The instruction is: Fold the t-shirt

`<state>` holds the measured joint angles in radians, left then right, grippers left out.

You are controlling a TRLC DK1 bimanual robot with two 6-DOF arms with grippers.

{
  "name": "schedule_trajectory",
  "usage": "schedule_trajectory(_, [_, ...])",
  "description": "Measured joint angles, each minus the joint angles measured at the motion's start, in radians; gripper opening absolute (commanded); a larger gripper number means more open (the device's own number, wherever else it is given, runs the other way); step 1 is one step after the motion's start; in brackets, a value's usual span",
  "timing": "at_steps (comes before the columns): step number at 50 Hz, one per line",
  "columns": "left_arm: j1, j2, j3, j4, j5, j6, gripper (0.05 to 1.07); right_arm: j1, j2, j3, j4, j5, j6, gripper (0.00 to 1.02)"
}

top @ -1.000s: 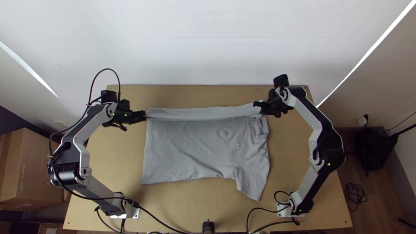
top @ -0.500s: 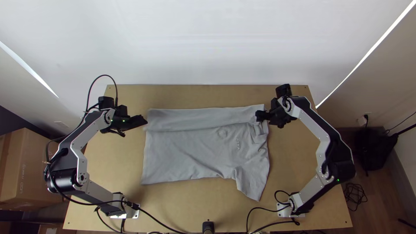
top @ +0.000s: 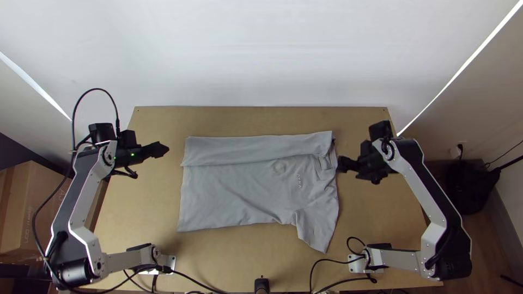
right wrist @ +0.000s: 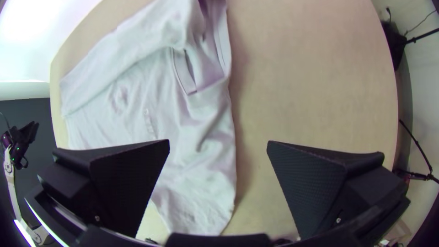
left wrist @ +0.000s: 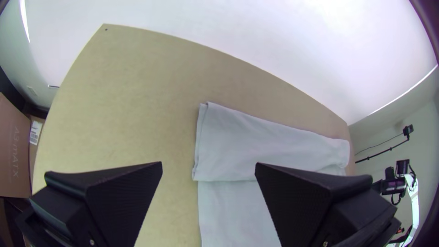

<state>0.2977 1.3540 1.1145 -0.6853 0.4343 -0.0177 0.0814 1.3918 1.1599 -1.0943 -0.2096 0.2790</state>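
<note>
Two arms bend outward, elbows low at left and right. Grey t-shirt (top: 250, 196), centre, lies on the tabletop (top: 261, 256), upper edge folded over. Left gripper (top: 165, 148), upper left, and right gripper (top: 340, 164), right of centre: fingers apart. Cardboard box (top: 22, 212), left edge; black cable (top: 327, 262), bottom.
</note>
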Motion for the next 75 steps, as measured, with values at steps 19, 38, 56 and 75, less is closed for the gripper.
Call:
schedule_trajectory(19, [-0.002, -0.128, -0.027, -0.072, 0.008, 0.004, 1.03, -0.005, -0.122, -0.288, -0.043, -0.105, -0.052, 0.62])
schedule_trajectory(38, [-0.017, -0.17, -0.034, -0.095, 0.008, 0.003, 1.03, 0.007, -0.119, -0.385, 0.066, -0.142, -0.063, 0.55])
schedule_trajectory(56, [-0.025, -0.183, -0.031, -0.223, 0.008, 0.023, 1.02, 0.042, -0.031, -0.447, 0.204, -0.147, -0.076, 0.02])
schedule_trajectory(75, [-0.144, -0.215, -0.103, -0.671, -0.056, 0.317, 1.01, 0.046, -0.076, -0.464, 0.218, -0.148, -0.087, 0.02])
